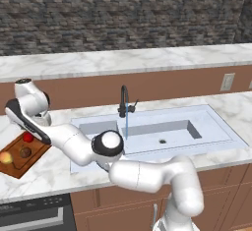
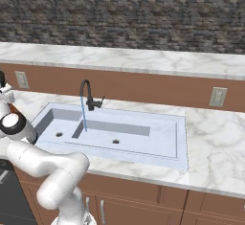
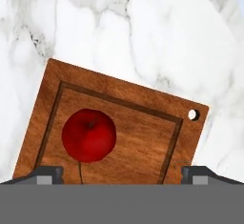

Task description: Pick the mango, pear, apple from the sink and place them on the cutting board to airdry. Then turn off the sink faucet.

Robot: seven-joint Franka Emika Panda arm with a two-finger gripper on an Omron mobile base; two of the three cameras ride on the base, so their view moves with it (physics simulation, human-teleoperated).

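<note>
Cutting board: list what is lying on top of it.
On the cutting board lie the apple, the pear and the mango. The arm covers only the board's far right corner in the left base view.

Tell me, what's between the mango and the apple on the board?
The pear lies roughly between the mango and apple on the board, in the left base view.

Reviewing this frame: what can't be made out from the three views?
- Left base view: the arm covers part of the cutting board and the left end of the sink; the frame edge clips the mango.
- Hand view: the grey band cuts off the board's near edge below the apple; mango and pear lie outside it.
- Both base views: the sink faucet lever position is too small to read, though water runs.
</note>
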